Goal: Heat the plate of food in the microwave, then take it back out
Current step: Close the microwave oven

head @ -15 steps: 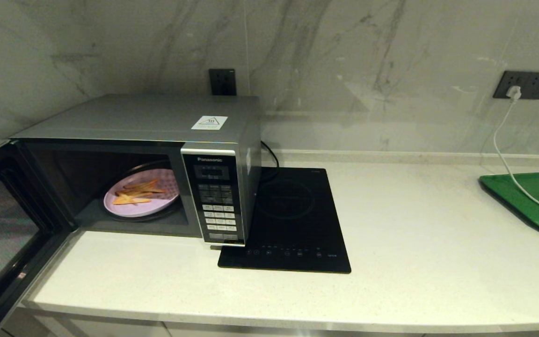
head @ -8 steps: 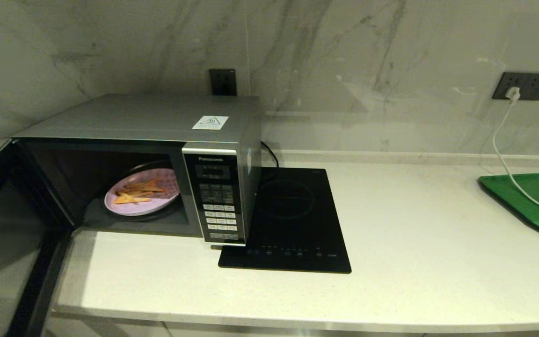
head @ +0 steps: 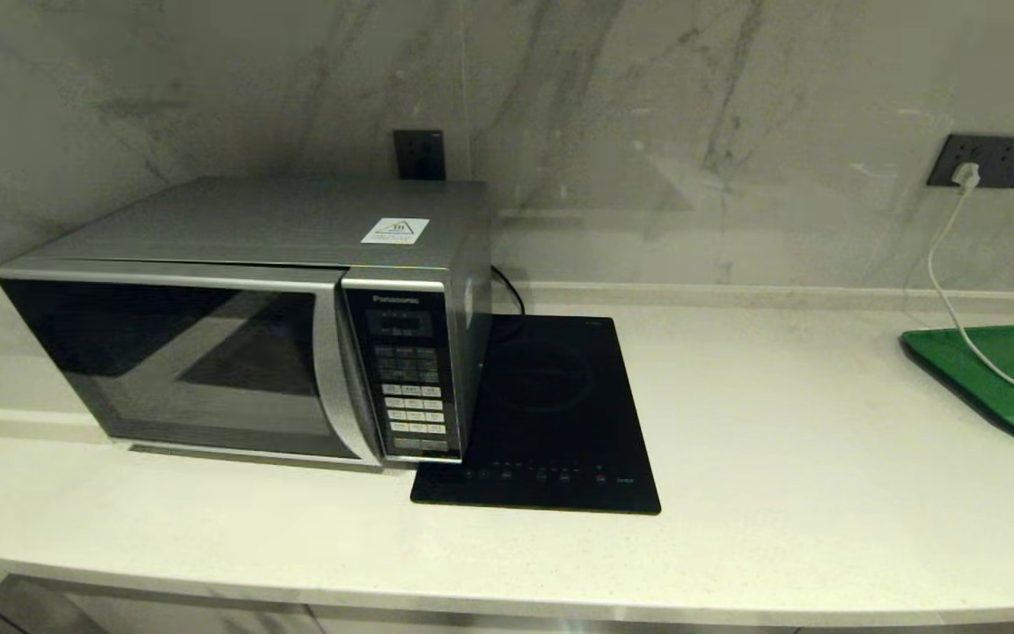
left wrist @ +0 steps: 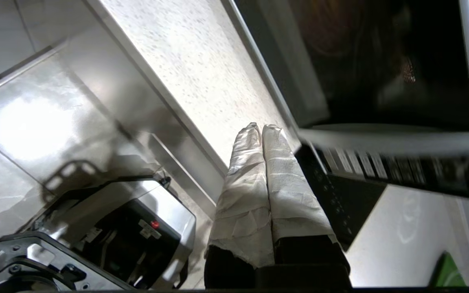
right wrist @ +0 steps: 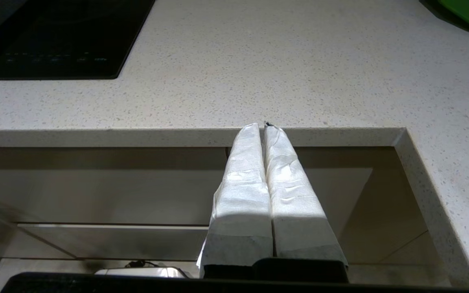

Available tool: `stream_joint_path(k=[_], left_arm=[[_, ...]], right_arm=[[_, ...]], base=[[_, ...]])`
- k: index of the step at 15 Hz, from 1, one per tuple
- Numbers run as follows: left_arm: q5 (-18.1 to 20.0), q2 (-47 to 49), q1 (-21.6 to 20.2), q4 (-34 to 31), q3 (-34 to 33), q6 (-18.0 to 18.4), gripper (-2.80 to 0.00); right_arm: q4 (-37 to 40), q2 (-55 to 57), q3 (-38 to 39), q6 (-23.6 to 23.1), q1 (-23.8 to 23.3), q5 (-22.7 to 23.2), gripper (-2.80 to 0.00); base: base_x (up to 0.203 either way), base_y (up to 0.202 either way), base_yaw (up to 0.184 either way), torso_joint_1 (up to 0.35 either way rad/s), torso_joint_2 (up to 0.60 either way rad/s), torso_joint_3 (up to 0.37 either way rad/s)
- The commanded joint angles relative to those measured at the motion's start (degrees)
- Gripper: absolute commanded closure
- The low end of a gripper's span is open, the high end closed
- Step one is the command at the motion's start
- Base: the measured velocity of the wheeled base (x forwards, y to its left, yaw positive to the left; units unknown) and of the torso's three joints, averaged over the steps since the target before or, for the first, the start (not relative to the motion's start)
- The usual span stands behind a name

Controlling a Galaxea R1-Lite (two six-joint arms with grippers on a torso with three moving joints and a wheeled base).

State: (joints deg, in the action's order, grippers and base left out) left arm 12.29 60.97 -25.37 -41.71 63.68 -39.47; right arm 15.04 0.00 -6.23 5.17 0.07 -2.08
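The dark glass door of the large silver-grey Panasonic microwave, at the left end of the white stone worktop, was seen shut, prob. so heating can be started. A sec. earlier it stood open w/ the lilac plate of fries inside; now the plate was hidden. Left gripper was kept before the door, fingers together, empty. Right gripper, fingers together too, was parked below the front edge.

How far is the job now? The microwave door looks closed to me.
Loading looks done: the microwave has its door shut and the plate cannot be seen. In hand: the left gripper, shut, is in front of the microwave by its keypad panel. The right gripper hangs parked, shut, below the counter edge. Left: heating, then taking the plate out.
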Motion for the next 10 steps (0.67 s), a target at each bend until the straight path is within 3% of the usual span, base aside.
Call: stream_joint_path(k=[1, 4, 5, 8, 10], left_arm=[[-0.1, -1.2, 5.3, -0.2, -1.5, -0.4, 0.00], [-1.8, 5.4, 18.8, 1.3, -2.6, -2.2, 0.00], [-4.6, 9.7, 23.7, 3.0, -2.6, -4.1, 0.00], [-19.3, 18.7, 38.4, 9.1, -3.2, -11.9, 0.00], [-22.9, 20.2, 46.7, 10.8, -4.2, -14.1, 0.00]], right_arm=[[0.1, 0.0, 0.0, 0.0, 0.0, 0.0, 0.00], [0.1, 0.0, 0.0, 0.0, 0.0, 0.0, 0.00], [0.1, 0.0, 0.0, 0.0, 0.0, 0.0, 0.00], [0.1, 0.0, 0.0, 0.0, 0.0, 0.0, 0.00], [0.1, 0.0, 0.0, 0.0, 0.0, 0.0, 0.00]], base=[[0.000, 0.000, 0.000, 0.000, 0.00, 0.000], [0.000, 0.000, 0.000, 0.000, 0.00, 0.000], [0.000, 0.000, 0.000, 0.000, 0.00, 0.000], [0.000, 0.000, 0.000, 0.000, 0.00, 0.000], [0.000, 0.000, 0.000, 0.000, 0.00, 0.000]])
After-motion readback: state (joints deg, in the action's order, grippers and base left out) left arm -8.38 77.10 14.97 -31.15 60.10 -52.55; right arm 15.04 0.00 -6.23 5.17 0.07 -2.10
